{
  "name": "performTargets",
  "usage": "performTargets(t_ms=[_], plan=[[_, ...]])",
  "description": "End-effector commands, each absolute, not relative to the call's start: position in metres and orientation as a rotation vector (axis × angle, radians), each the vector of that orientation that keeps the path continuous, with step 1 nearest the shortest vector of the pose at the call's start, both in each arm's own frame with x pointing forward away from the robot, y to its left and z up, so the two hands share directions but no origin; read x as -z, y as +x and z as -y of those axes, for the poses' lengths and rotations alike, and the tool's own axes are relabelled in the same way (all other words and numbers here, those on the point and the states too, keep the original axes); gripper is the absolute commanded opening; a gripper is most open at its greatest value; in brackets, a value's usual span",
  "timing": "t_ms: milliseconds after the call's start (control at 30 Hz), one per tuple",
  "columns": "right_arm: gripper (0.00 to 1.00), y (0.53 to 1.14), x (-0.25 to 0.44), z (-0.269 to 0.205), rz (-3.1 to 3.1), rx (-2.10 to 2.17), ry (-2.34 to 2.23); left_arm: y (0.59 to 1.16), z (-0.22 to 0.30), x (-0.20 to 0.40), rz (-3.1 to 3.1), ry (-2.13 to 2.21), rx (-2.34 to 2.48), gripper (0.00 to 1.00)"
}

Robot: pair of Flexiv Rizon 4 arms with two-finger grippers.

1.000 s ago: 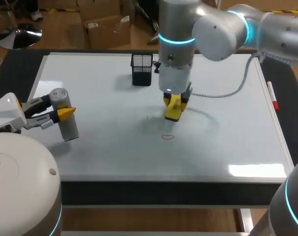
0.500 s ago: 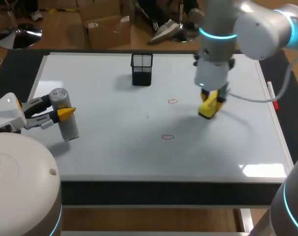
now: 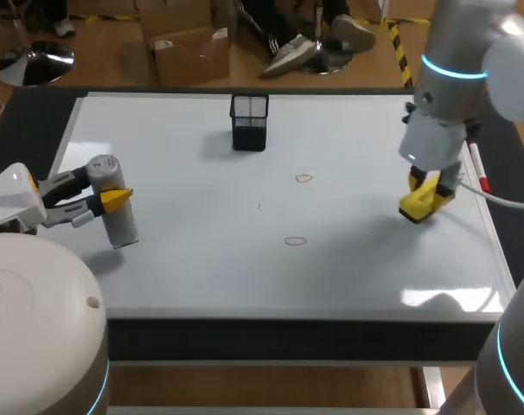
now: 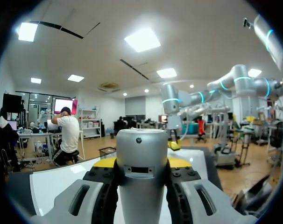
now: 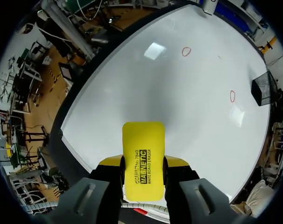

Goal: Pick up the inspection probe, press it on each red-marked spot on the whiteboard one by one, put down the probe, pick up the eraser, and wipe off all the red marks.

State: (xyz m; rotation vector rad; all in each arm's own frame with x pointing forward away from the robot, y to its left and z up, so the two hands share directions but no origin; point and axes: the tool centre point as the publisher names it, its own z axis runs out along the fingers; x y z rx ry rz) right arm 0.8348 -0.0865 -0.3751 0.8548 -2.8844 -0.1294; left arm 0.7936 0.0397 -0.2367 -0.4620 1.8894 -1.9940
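Probe first: a grey metal cylinder with a rounded cap, standing nearly upright at the left side of the whiteboard. The left gripper has it pinched just below the cap, one yellow-tipped finger on each side. From the left wrist view the probe fills the space between the fingers, showing a small dark dot near its top and a narrow rectangular slot lower down. Whether its foot touches the board I cannot tell.

Over at the right side of the board, the right gripper points down and is clamped on the eraser, a bright yellow block. In the right wrist view the eraser is a flat rectangle with rounded corners and black print on its face, sticking out ahead of the two fingers pressed against its long sides.

Two small red marks are drawn as loops near the middle of the board, one farther from the robot and one nearer; both lie well apart from the eraser. A black mesh cup stands near the far edge, and a red-and-white marker lies along the board's right edge.
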Motion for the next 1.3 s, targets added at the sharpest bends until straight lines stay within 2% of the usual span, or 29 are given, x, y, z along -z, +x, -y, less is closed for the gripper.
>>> performTargets(t_ms=[33, 800, 1300], plan=[[0.00, 0.816, 0.371, 0.103, 2.967, 0.165, 0.865, 0.793, -0.040, 0.235, -1.889, -0.462, 1.992, 0.00], [0.00, 0.816, 0.371, 0.107, 2.979, 0.156, 0.852, 0.793, -0.040, 0.235, -1.889, -0.462, 1.992, 0.00], [0.00, 0.816, 0.371, 0.107, 2.979, 0.156, 0.852, 0.805, 0.035, 0.207, -1.963, -0.253, 2.127, 0.00]])
